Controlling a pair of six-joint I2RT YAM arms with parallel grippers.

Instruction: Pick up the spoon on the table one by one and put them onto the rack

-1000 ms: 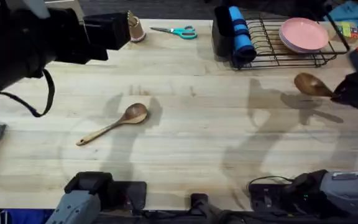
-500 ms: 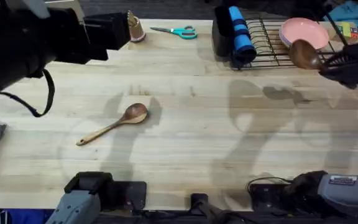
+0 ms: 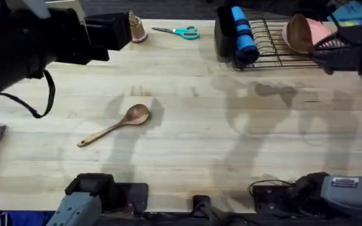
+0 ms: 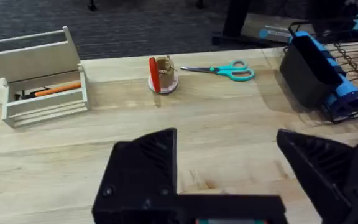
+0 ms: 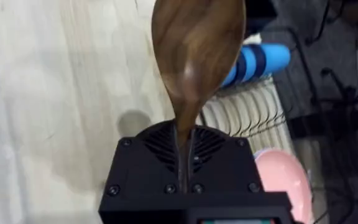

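Reddish-brown wood fills the right gripper (image 5: 188, 163): its black fingers are clamped on the darker spoon (image 3: 298, 32) by the neck, bowl pointing away from the wrist. In the overhead view that spoon hangs at about two o'clock, over the black wire rack (image 3: 275, 47), its bowl overlapping the pink plate (image 3: 322, 30) lying flat on the rack. A blue roll (image 3: 242, 34) lies by the boxy cutlery holder (image 3: 225, 31) at the rack's nine o'clock end. The light tan spoon (image 3: 115, 124) lies flat on the desk (image 3: 193, 125) at about nine o'clock from centre, bowl toward two o'clock. The left gripper (image 4: 225, 158) hovers above the desk with its fingers spread wide, holding nothing. Teal scissors (image 3: 178, 31) lie at twelve o'clock.
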